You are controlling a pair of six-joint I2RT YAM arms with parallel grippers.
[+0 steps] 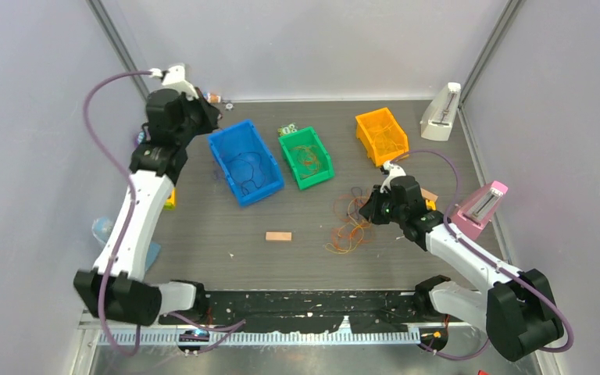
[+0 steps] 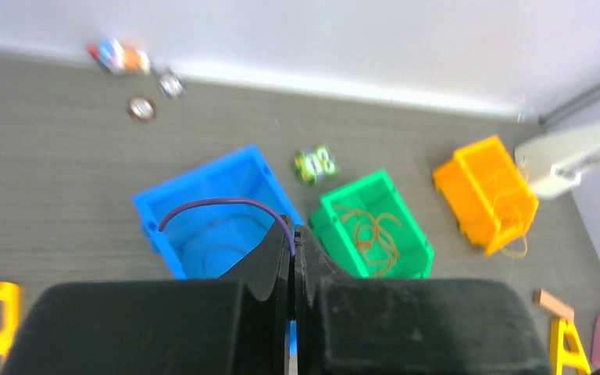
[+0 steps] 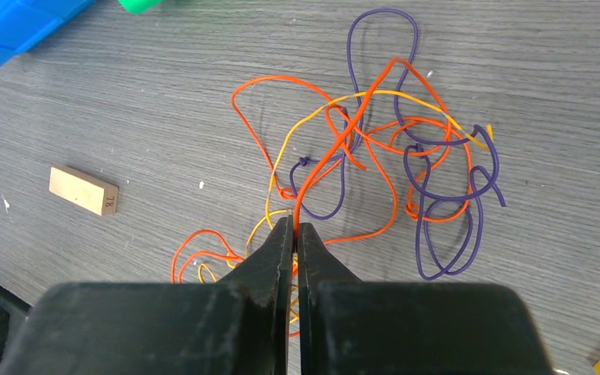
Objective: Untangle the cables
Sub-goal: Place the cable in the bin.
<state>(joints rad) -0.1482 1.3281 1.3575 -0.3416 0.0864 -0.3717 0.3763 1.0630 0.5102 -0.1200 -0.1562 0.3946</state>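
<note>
A loose tangle of orange, yellow and purple cables lies on the table; in the top view the cables lie right of centre. My right gripper is shut on an orange cable that rises from the tangle; it shows in the top view at the tangle's right edge. My left gripper is shut on a purple cable that arcs over the blue bin; in the top view my left gripper hangs by that bin's far left corner.
The blue bin holds dark cables, the green bin orange ones, the orange bin yellow ones. A small wooden block lies at centre. White and pink stands are at the right. Small items lie by the back wall.
</note>
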